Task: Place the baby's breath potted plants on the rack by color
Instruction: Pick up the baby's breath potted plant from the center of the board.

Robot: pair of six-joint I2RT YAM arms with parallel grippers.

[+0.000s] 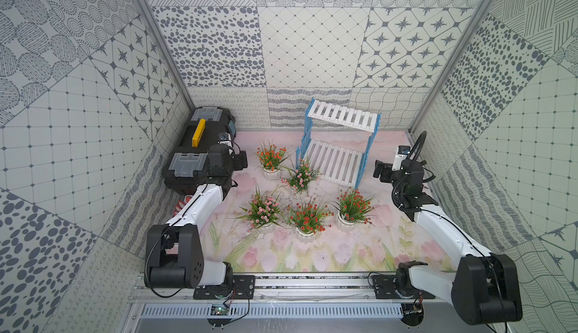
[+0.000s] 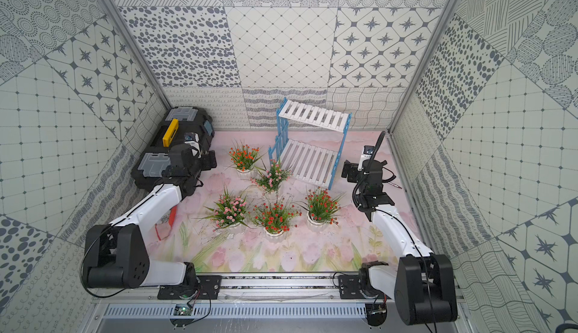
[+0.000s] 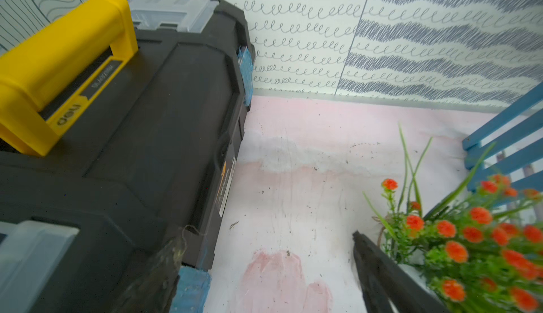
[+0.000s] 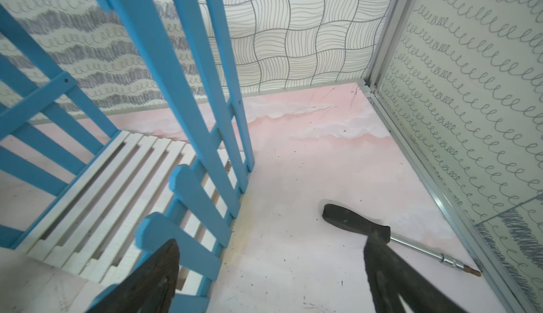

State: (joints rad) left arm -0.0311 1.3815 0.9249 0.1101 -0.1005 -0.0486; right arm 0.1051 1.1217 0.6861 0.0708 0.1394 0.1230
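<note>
left tool (image 3: 266, 236) between toolbox (image 3: 152, 126) edge and orange-red plant (image 3: 470, 238), right tool (image 4: 271, 241) beside rack (image 4: 202, 200) frame, both wide, empty

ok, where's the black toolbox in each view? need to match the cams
Top view: toolbox at the far left, along the side wall, beside the left arm.
Top view: same far-left spot.
Left wrist: close up, fills much of the picture, yellow handle showing.
Right wrist: not in it.
Shared landmark: the rack; its blue side frame shows in all four.
</note>
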